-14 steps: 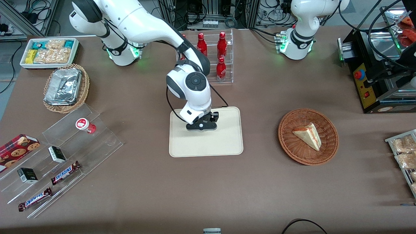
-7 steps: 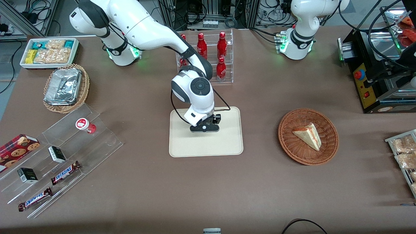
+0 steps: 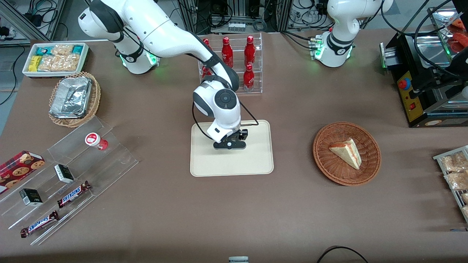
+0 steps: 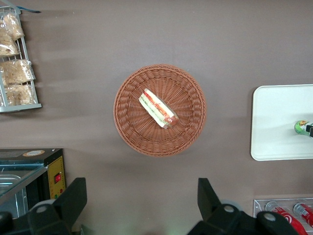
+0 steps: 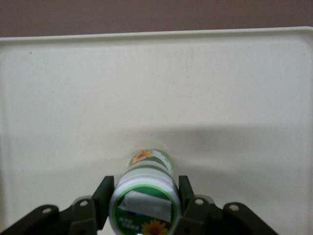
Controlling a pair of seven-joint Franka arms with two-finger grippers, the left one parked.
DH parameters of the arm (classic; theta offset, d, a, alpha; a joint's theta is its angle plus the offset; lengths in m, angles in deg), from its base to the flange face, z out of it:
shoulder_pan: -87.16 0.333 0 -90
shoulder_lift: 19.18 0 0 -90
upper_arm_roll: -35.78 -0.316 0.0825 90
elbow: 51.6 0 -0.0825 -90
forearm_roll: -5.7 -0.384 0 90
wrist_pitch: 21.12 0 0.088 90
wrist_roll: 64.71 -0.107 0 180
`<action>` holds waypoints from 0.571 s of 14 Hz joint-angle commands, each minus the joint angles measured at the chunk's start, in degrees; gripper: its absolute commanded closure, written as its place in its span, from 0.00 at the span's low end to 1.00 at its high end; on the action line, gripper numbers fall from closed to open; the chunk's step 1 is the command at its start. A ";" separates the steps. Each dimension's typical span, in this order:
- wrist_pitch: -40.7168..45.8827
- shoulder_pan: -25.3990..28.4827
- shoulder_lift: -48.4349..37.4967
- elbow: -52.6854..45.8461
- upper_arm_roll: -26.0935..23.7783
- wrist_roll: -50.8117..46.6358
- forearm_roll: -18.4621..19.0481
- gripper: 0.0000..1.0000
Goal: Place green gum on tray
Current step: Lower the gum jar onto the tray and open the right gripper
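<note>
The green gum [image 5: 145, 208] is a small white bottle with a green-rimmed lid and a green-yellow sunflower label. My right gripper [image 5: 146, 190] is shut on it, one finger on each side just below the lid. The bottle stands upright with its base at or just above the beige tray [image 5: 73, 88], near the tray's middle. In the front view the gripper [image 3: 229, 144] sits low over the tray [image 3: 256, 160] and hides the bottle. In the left wrist view a bit of the green bottle [image 4: 301, 127] shows on the tray [image 4: 279, 112].
An acrylic rack of red bottles [image 3: 237, 62] stands farther from the front camera than the tray. A wicker basket [image 3: 325, 164] with a sandwich lies toward the parked arm's end. A stepped acrylic shelf [image 3: 120, 160] with the red-lid bottle [image 3: 95, 140] and snack bars lies toward the working arm's end.
The gripper with the bottle has shifted a little toward the parked arm's end and lower over the tray; in the last half second it hardly moved.
</note>
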 commanded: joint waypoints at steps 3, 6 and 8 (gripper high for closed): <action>-0.42 -0.02 1.39 -1.83 0.25 -0.77 0.14 0.39; -0.33 -0.63 1.13 -1.83 0.25 -0.68 -0.03 0.01; -0.25 -1.16 0.34 -1.92 0.25 -0.42 -0.12 0.01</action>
